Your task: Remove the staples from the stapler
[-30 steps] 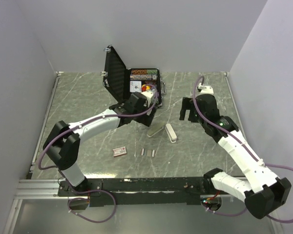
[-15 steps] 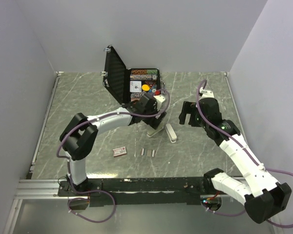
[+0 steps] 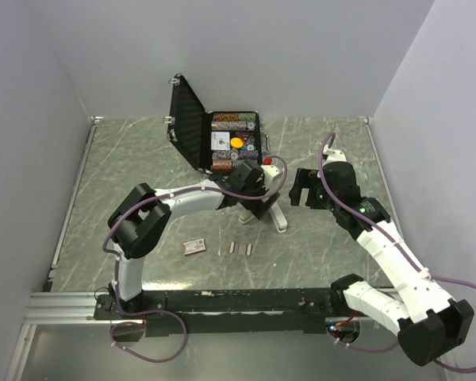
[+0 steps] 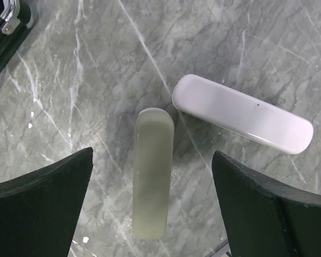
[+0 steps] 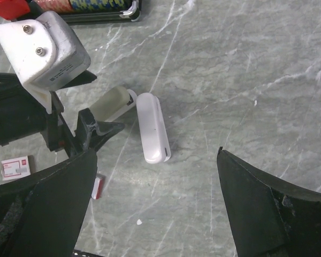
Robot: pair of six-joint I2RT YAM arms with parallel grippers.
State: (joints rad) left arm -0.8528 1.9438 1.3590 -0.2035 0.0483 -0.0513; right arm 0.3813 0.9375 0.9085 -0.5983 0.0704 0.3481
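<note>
Grey marble tabletop (image 3: 143, 167) carries the stapler (image 4: 243, 113); left gripper (image 3: 256, 208) hovers above, fingers (image 4: 43, 209) spread; right gripper (image 3: 301, 187) fingers (image 5: 267, 209) likewise apart.

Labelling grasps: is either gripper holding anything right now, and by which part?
Nothing is held. The left gripper hangs open over the grey bar; the right gripper hangs open over bare tabletop to the right of the white bar.
</note>
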